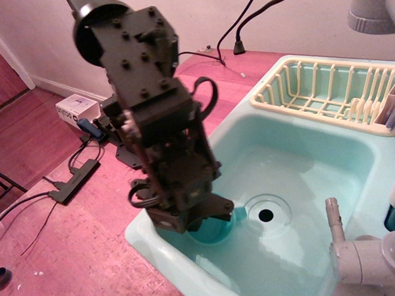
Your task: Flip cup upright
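The cup [219, 238], a small teal mug darker than the basin, sits low at the front left of the pale aqua sink basin [303, 163]. Its rim faces up and its small handle [240, 213] points right, towards the drain [266, 215]. My black gripper [210, 221] reaches straight down onto the cup's back-left rim and is shut on its wall. The gripper body hides most of the cup and the fingertips. Whether the cup's base touches the basin floor is hidden.
A cream dish rack [326, 90] sits on the counter behind the basin. A grey faucet [359, 255] stands at the front right. The pink counter [110, 256] runs to the left. Cables and a power strip [74, 181] lie on it, near a white box [74, 109].
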`<state>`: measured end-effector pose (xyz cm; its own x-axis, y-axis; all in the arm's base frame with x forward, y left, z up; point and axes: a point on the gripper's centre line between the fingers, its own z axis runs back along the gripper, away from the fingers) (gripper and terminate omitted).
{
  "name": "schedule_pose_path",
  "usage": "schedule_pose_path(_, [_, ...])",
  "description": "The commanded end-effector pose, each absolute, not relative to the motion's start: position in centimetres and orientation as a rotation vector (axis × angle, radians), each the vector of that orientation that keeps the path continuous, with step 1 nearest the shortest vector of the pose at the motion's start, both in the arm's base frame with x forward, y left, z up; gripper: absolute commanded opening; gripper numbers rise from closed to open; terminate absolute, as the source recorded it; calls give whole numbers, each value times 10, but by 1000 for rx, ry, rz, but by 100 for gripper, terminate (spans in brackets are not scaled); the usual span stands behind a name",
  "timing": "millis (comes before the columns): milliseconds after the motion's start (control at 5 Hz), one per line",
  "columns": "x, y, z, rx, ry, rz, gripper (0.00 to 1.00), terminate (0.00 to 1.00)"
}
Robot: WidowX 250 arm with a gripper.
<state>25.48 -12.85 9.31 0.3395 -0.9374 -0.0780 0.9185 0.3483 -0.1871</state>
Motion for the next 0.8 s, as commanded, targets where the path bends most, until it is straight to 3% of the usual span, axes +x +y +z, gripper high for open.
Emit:
schedule_pose_path(0, [257, -136, 123, 84, -66, -1231, 0, 0])
schedule_pose_path(200, [252, -133, 117, 233, -282, -1151, 0, 0])
schedule_pose_path(400, [257, -130, 115, 271, -403, -1043, 100, 0])
schedule_pose_path(600, [270, -129, 114, 254, -421, -1016, 100, 0])
